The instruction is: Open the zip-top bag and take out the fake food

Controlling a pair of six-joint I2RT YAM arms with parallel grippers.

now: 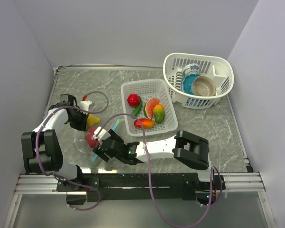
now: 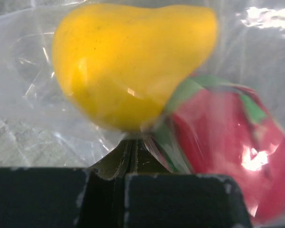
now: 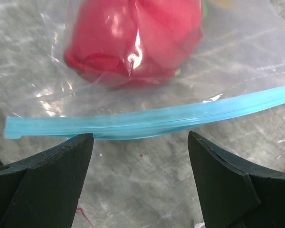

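Note:
The clear zip-top bag (image 1: 102,134) lies on the marble table left of centre, and its teal zip strip (image 3: 147,121) runs across the right wrist view. Inside it are fake food pieces: a yellow pear-like fruit (image 2: 128,61) and a red fruit with a green top (image 2: 228,142). My left gripper (image 2: 131,148) is shut, pinching the bag's film just under the yellow fruit (image 1: 93,120). My right gripper (image 3: 140,138) stands open just short of the zip strip, with bare table between its fingers. In the top view it (image 1: 100,145) sits beside the red fruit (image 1: 91,137).
A flat white slotted basket (image 1: 142,82) right of the bag holds several more toy fruits and vegetables. A rounder white basket (image 1: 228,71) at the back right holds a blue bowl (image 1: 189,81) and a tan bowl (image 1: 204,86). Walls close in the left, back and right.

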